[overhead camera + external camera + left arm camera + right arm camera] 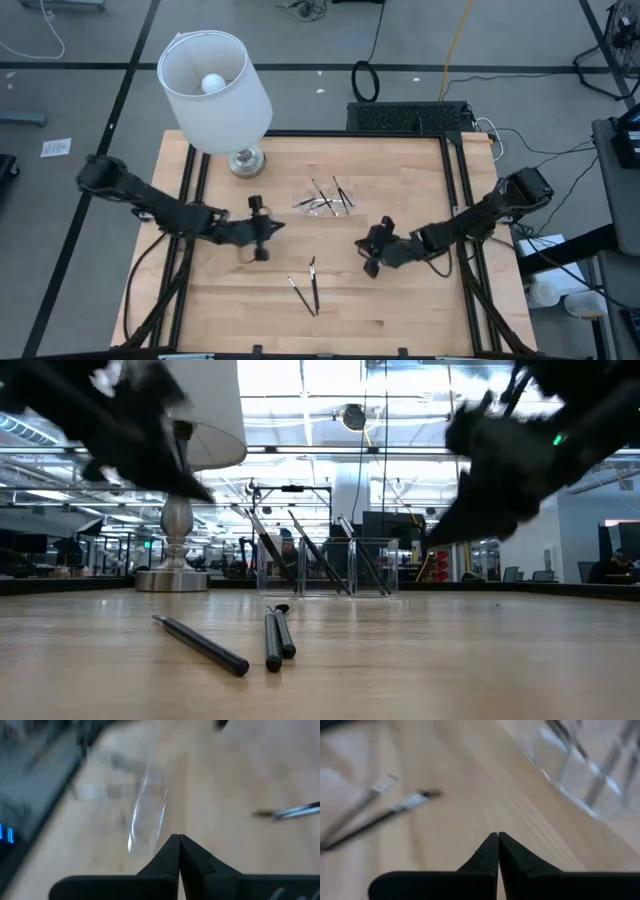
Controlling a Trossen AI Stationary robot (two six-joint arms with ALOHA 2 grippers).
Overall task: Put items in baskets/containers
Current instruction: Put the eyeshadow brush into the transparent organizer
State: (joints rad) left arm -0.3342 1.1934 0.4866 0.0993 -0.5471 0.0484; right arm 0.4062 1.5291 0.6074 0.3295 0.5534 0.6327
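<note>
A clear oblong tray [325, 198] stands on the table behind the middle, and several dark sticks [320, 555] lean inside it. Three more sticks [305, 283] lie flat on the wood toward the near edge; the low view shows them as well [272, 640]. My left gripper [274, 230] hovers shut to the left of the tray, with nothing between its fingers [178, 840]. My right gripper [362, 250] hovers shut to the right of the loose sticks, also holding nothing [498, 838]. Its wrist view shows two loose sticks [395, 807] and the tray [585, 775] ahead.
A lamp with a white shade [215, 80] stands on its metal base [246, 160] at the table's far left. Black rails [455, 190] run along the table's sides. Bare wood lies between the two grippers and along the near edge.
</note>
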